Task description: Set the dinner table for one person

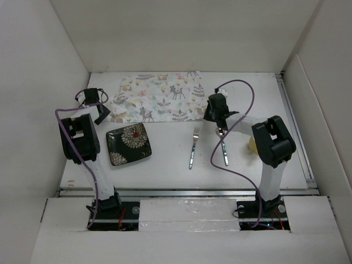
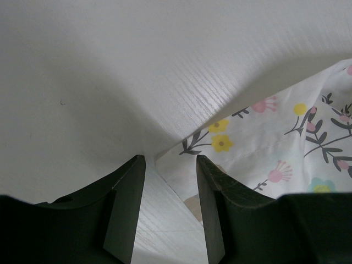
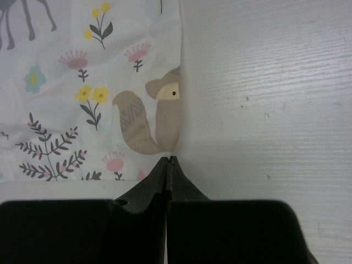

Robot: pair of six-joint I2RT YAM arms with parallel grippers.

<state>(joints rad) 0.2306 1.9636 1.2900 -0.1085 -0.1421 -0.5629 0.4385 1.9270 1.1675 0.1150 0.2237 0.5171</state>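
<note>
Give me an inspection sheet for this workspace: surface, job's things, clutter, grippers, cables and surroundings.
Surface: white table, no spills seen.
Job's things: placemat at the far side, its near left corner rumpled; plate near left; fork centre; spoon right of it.
Clutter: yellow thing, mostly hidden behind the right arm, cannot tell what.
Grippers: left gripper open, straddling the placemat's corner; right gripper shut at the placemat's near right corner, cannot tell whether cloth is pinched.
Cables: purple cables loop along both arms; the right one crosses over the spoon.
Surroundings: white walls on three sides.
</note>
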